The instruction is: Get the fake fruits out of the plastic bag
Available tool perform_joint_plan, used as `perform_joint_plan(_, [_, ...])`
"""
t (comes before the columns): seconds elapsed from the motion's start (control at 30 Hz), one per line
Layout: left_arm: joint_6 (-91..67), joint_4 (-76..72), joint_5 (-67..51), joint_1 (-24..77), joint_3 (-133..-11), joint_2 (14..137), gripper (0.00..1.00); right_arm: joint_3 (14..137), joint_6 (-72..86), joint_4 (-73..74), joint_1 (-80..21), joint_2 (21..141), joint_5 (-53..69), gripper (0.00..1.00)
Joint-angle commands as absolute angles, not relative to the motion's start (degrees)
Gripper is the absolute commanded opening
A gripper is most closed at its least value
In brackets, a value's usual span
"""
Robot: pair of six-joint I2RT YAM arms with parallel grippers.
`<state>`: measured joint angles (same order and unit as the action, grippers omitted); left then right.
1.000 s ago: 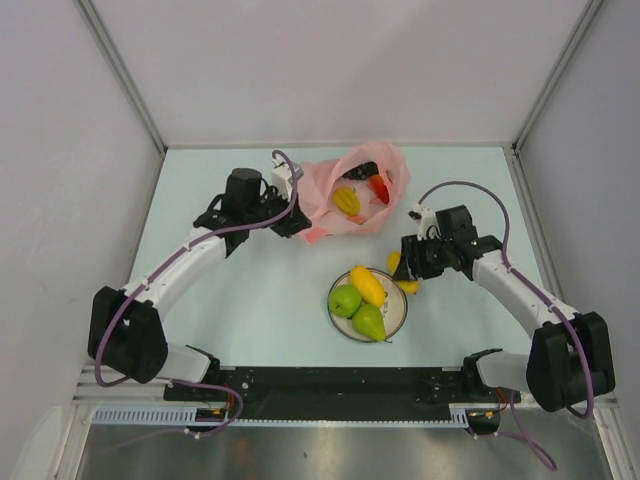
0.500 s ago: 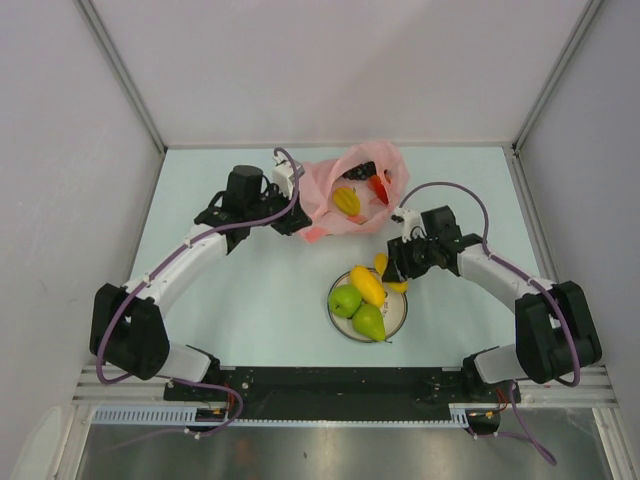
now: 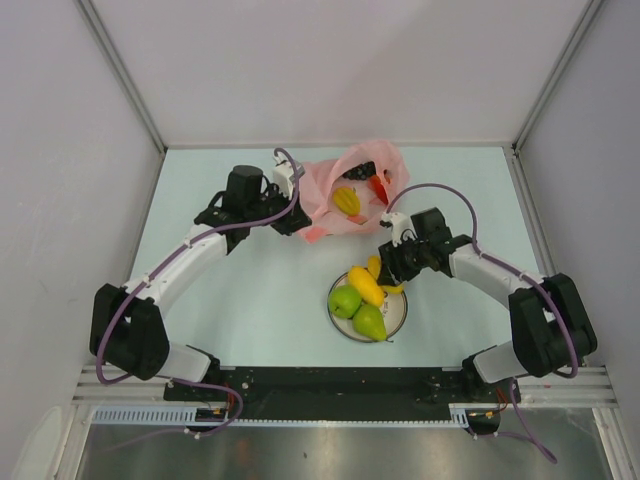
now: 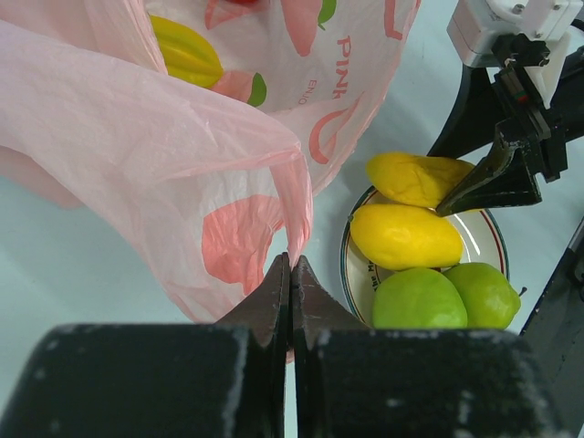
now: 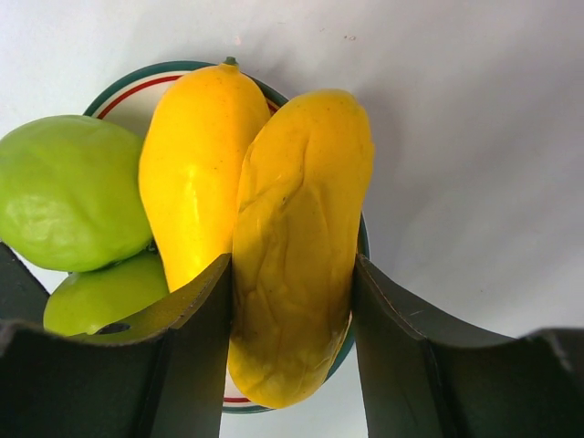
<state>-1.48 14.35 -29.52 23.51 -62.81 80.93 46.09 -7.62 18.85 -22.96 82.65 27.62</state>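
Looking from above, I see the bag [image 3: 365, 168] holding a yellow fruit [image 3: 346, 201] and a red slice [image 3: 380, 187]; the plate [image 3: 399, 312] carries 3 more. On the left wrist, my left gripper [image 4: 290, 272] is pinched fully closed on the bag's film. On the right wrist, my right gripper [image 5: 292, 274] stands half open, clamping a mango [image 5: 301, 201] over the plate's rim.

**Setting: robot test cell, lab**

Plain white wall panels [image 3: 330, 70] on three sides, joined by bare metal corner posts [image 3: 122, 80]. Pale surface [image 3: 250, 300]. Left arm [image 3: 190, 255] and right arm [image 3: 500, 275] are bolted to a black base rail [image 3: 340, 382] at the near edge, trailing exposed purple cables [image 3: 440, 187].
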Motion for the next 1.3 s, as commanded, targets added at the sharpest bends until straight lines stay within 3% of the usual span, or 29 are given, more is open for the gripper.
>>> perform_joint_plan(0.0, [-0.7,13.5,-29.4,23.9,-63.5,79.4,0.00,46.1,-8.8,16.3,-23.4,83.2,26.9,0.18])
perform_joint_plan(0.13, [-0.8,13.4,-29.4,23.8,-63.6,79.4,0.00,46.1,-8.5,15.3,-23.9,83.8,27.8,0.21])
perform_joint_plan(0.43, [-0.8,13.5,-29.5,24.0,-63.6,79.6,0.00,46.1,-7.5,14.5,-24.7,84.6,29.3,0.56])
perform_joint_plan(0.7, [-0.8,13.4,-29.5,24.0,-63.7,80.0,0.00,46.0,-5.9,13.5,-24.8,85.0,30.1,0.74])
perform_joint_plan(1.07, [-0.7,13.2,-29.7,24.0,-63.7,80.1,0.00,47.8,-5.6,14.7,-23.5,84.6,33.3,0.80])
perform_joint_plan(1.27, [-0.1,13.7,-29.6,23.9,-64.1,79.9,0.00,59.8,-7.8,21.3,-20.0,81.0,38.6,0.83])
